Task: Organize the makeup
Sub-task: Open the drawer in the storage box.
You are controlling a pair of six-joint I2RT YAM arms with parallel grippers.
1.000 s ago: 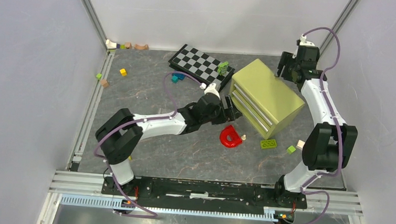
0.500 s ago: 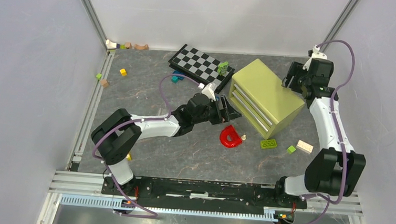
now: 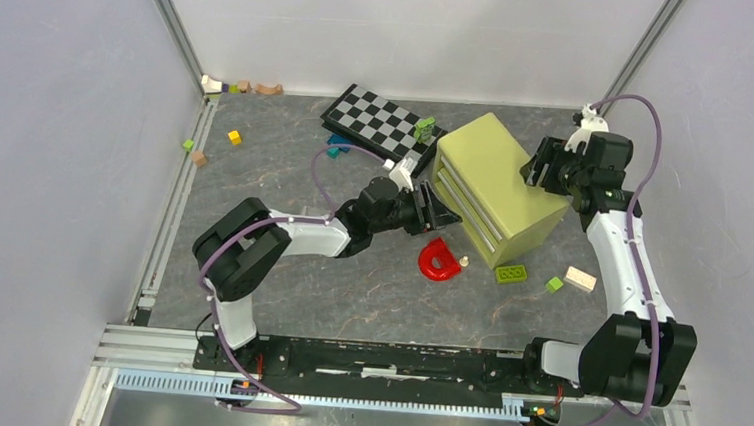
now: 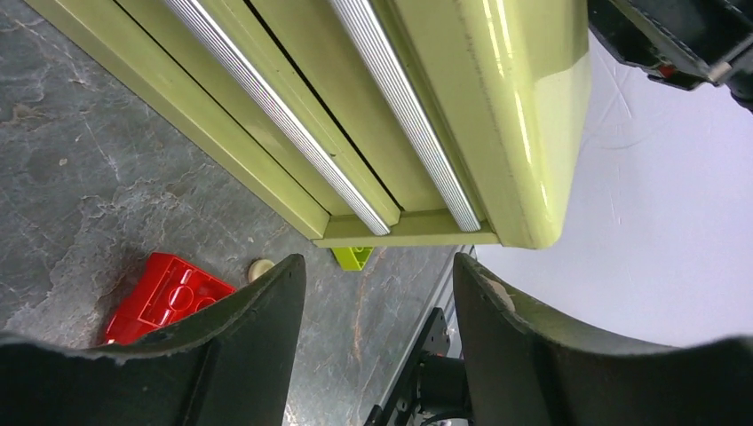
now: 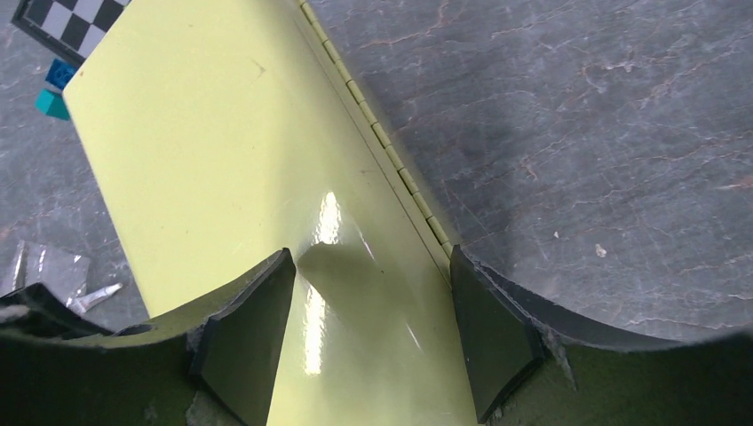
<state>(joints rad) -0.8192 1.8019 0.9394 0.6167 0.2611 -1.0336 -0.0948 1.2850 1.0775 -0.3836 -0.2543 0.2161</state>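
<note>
Nearest me, low in the centre of the overhead view, the red horseshoe piece (image 3: pixel 439 261) and a green brick (image 3: pixel 510 272) lie on the table (image 3: pixel 286 167); neither is my concern. Just above them my left end effector (image 3: pixel 440 215) faces the drawer fronts of the yellow-green chest (image 3: pixel 496 176). Its fingers are spread with nothing between them, lined up, I judge, to take a ribbed drawer handle (image 4: pixel 284 124). My right end effector (image 3: pixel 546 170) presses on the chest's lid by the hinge (image 5: pixel 391 151), also spread and empty, probably to steady the chest. Both drawers look shut and the makeup shows in no view; I suppose it is inside. A silvery scrap (image 5: pixel 49 266) at the right wrist view's lower left is cut off and unidentifiable. Farthest lies the checkerboard (image 3: pixel 379 121).
</note>
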